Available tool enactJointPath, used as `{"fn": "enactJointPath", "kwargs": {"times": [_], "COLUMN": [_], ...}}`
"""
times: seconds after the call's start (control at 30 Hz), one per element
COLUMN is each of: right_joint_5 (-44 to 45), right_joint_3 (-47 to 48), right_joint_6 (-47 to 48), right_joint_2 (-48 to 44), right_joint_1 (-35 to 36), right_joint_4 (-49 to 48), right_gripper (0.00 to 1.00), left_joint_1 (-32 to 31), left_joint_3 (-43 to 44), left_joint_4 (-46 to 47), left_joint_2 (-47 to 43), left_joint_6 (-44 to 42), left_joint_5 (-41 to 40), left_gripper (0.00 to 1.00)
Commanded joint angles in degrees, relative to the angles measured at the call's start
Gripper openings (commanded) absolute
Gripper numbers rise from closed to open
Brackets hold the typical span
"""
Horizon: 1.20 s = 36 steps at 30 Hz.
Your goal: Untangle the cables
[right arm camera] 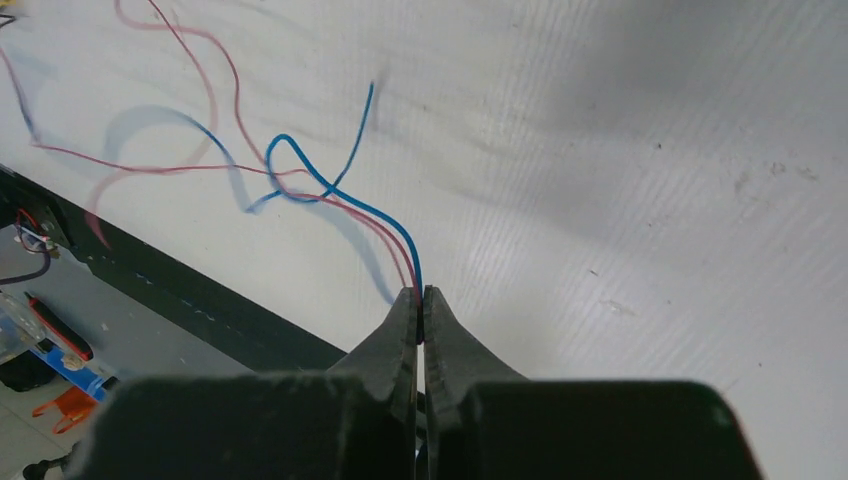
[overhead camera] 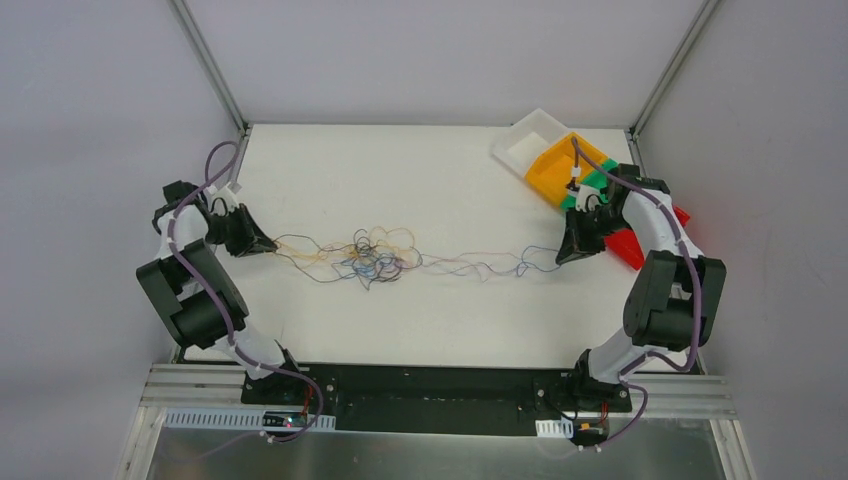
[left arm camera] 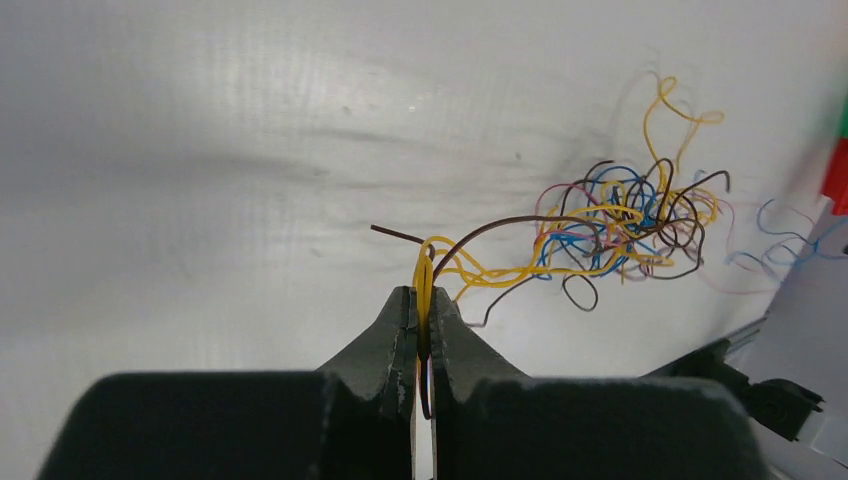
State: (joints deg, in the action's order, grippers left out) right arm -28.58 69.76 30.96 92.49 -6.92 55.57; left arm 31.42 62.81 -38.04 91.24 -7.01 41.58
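The left gripper (left arm camera: 422, 300) has its jaws pressed together on a yellow loop and a dark brown strand of the cables (left arm camera: 610, 225). The right gripper (right arm camera: 421, 298) has its jaws clamped on two strands — one blue, one red. The cables are thin, curly wires in yellow, orange, blue, pink and dark brown. One dense knot lies on the white table (overhead camera: 430, 170) between the two sets of jaws, nearer the left pair, with loose strands running out to each. Beyond the right jaws sit one orange bin (overhead camera: 550, 172), one white tray (overhead camera: 522, 142) and one red part (overhead camera: 628, 248) — all apart from the wires.
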Motion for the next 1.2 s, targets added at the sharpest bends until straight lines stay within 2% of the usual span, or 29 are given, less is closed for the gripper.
{"fn": "enactJointPath", "kwargs": {"times": [0.0,0.2,0.37,0.57,0.77,0.87,1.0,1.07,1.1,1.17], "right_joint_5": [3.6,5.5,1.8,-5.7,-12.8,-9.7,-4.7,-3.4,-3.0,-1.3], "right_joint_3": [1.2,2.8,3.3,6.5,10.9,8.5,3.7,2.8,2.3,1.3], "right_joint_6": [3.0,4.6,4.5,-0.5,-4.7,-6.1,-3.7,-2.7,-2.6,-3.2], "right_joint_2": [-4.1,-6.2,-6.5,-7.5,-10.1,-10.3,-7.9,-6.6,-6.5,-6.8], "right_joint_1": [-1.4,-5.6,-7.3,-5.2,-1.5,-0.7,0.0,0.8,1.2,1.7], "right_joint_4": [4.8,7.9,9.2,8.8,8.0,5.1,2.8,3.3,3.2,2.1], "right_gripper": [0.0,0.0,0.0,0.0,0.0,0.0,0.0,0.06,0.12,0.42], "left_joint_1": [1.7,6.1,6.9,0.4,-5.9,-10.6,-12.8,-12.5,-11.9,-10.8], "left_joint_3": [3.9,5.2,6.1,4.7,7.4,7.1,3.1,1.7,1.9,3.7], "left_joint_4": [-7.1,-7.2,-8.5,-9.3,-9.7,-9.7,-8.9,-7.8,-7.5,-7.5], "left_joint_2": [3.4,6.0,6.8,2.0,-3.8,-7.7,-7.0,-5.2,-4.1,-2.8], "left_joint_6": [-10.4,-12.5,-14.2,-11.4,-2.8,-0.7,1.1,0.4,0.0,0.1], "left_joint_5": [-5.3,-10.6,-5.5,-0.1,11.8,13.9,8.7,0.1,-2.5,-2.3], "left_gripper": [0.0,0.0,0.0,0.0,0.0,0.0,0.0,0.0,0.08,0.31]}}
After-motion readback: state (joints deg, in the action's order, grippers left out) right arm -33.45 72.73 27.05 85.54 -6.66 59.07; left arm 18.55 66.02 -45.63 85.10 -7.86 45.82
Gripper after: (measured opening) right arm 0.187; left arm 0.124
